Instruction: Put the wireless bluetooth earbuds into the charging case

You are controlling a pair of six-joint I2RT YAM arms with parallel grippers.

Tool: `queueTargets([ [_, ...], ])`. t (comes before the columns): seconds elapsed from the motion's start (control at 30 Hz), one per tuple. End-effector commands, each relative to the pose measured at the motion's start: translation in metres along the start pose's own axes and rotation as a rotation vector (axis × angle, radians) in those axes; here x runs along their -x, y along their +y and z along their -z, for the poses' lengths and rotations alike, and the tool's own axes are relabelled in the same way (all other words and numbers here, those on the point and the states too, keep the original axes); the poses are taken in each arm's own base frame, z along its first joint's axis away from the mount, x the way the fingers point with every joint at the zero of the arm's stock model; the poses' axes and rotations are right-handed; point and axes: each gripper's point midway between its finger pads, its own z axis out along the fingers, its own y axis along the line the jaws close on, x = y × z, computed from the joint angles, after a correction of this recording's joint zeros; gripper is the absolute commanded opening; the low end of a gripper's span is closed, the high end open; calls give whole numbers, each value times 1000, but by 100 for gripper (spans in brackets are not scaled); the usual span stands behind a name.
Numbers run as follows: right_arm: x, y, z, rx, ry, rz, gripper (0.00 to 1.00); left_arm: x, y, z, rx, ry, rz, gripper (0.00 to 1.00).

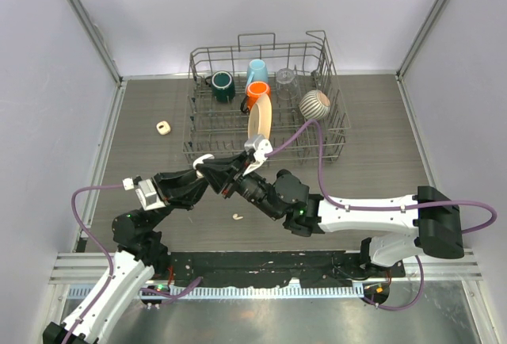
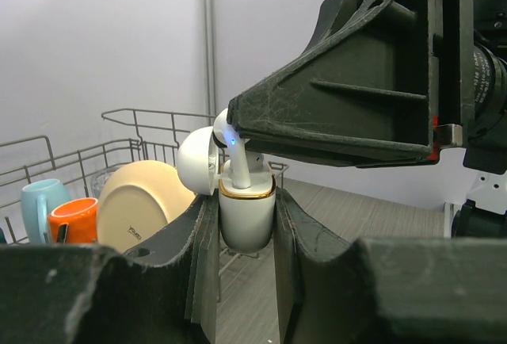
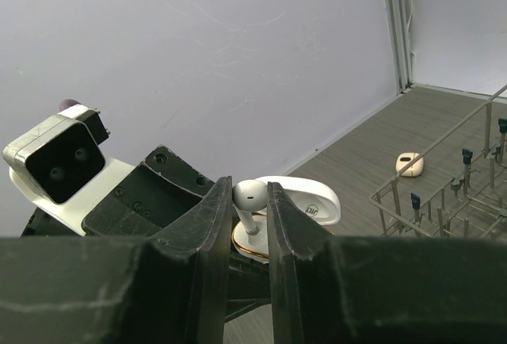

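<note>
My left gripper (image 2: 246,237) clamps the charging case (image 2: 246,209), right gripper (image 3: 249,219) pinches an earbud (image 3: 249,193) half-seated; next, a straight push down

Dish rack (image 1: 333,134): was bare grey wire.
Left mug (image 1: 223,84) in the dish rack: was dark green.
Rear cup (image 1: 256,70) in the dish rack: was pale blue.
Middle mug (image 1: 257,90) in the dish rack: was orange.
Bowl (image 1: 314,105) at the dish rack's right end: was cream with brown stripes.
Charging case (image 2: 247,221): was white with a gold rim.
Earbud (image 2: 238,166): was white with a blue light.
</note>
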Motion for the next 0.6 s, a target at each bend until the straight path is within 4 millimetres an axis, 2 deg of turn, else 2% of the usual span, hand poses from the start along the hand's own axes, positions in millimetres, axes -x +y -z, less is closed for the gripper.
queueTargets([
  [0.0,1,-10,3,-42,-7,41,1,44,-10,-7,-36,-132,-63,0],
  [0.43,4,-5,7,-3,-19,60,1,45,-7,-7,-17,-148,-63,0],
  [0.57,5,-3,7,0,-14,54,4,45,-5,-6,-10,-152,-64,0],
])
